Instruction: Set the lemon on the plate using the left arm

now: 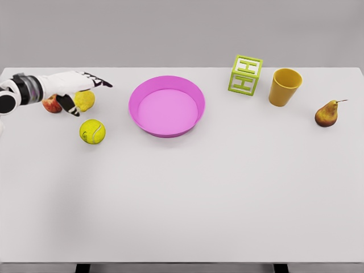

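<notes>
Reaching in from the left, the left hand [77, 91] is being held over the one lemon [85, 100], fingers spread around it, none seen gripping. One pink plate [166, 106], one tennis ball [92, 131], apple [52, 104], block [245, 74], cup [284, 86] and pear [327, 113] are being carried by the white table [187, 199], backed by a grey wall [170, 28].

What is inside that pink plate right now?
Nothing shows inside the pink plate; its whole floor is visible and bare. The lemon sits on the table to its left, partly covered by the left hand.

White arm with a black-and-grey ringed wrist; white robot hand [74, 91] has black fingertips.
</notes>
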### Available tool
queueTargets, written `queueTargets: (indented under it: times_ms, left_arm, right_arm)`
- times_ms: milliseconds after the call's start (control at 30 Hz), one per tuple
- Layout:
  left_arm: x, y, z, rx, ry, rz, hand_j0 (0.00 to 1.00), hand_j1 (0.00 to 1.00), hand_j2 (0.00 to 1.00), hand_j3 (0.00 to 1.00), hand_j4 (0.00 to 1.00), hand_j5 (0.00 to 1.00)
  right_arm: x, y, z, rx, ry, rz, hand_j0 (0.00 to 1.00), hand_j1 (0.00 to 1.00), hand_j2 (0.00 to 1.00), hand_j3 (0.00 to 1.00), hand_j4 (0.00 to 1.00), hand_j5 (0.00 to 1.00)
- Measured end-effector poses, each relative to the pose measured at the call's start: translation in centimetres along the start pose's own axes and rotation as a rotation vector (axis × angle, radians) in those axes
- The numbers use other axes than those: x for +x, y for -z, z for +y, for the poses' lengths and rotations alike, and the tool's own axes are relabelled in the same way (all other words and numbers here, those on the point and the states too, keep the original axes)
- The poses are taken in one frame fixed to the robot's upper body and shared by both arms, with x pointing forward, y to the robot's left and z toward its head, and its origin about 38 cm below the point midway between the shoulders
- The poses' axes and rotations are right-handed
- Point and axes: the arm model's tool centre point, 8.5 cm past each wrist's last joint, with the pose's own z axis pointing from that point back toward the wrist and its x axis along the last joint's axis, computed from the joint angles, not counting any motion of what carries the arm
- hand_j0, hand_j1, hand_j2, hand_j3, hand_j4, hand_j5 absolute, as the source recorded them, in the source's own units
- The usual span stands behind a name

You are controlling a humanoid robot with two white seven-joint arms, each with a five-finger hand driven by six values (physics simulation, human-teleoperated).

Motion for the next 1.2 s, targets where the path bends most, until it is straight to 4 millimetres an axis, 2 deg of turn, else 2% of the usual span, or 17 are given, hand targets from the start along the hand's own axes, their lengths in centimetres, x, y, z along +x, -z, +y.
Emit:
queueTargets:
  times_ms: [300,800,1000,1100,1200]
  left_arm:
    - [-1.2,0.5,-1.4,-0.034,-0.075,0.063,1.00,1.00,1.00,1.00,1.00,1.00]
    - [-1.6,1.0,-0.8,-0.034,-0.107,0.117,1.00,1.00,1.00,1.00,1.00,1.00]
    - [-1.4,1.5,-1.3,-0.048,-0.117,0.117,1.00,1.00,1.00,1.00,1.00,1.00]
    - [-1.4,1.6,-0.4,-0.039,-0.114,0.120,1.00,1.00,1.00,1.00,1.00,1.00]
    - [-1.5,2.0,-0.7,-0.051,-0.123,0.125,1.00,1.00,1.00,1.00,1.00,1.00]
  right_arm:
    - [0.0,0.0,0.0,0.000,0.000,0.000,1.00,1.00,1.00,1.00,1.00,1.00]
    - [0.0,0.0,0.0,0.000,0.000,0.000,1.00,1.00,1.00,1.00,1.00,1.00]
    - [0.0,0.0,0.0,0.000,0.000,0.000,1.00,1.00,1.00,1.00,1.00,1.00]
    - [0.0,0.0,0.0,0.000,0.000,0.000,1.00,1.00,1.00,1.00,1.00,1.00]
    - [0.0,0.0,0.0,0.000,0.000,0.000,1.00,1.00,1.00,1.00,1.00,1.00]
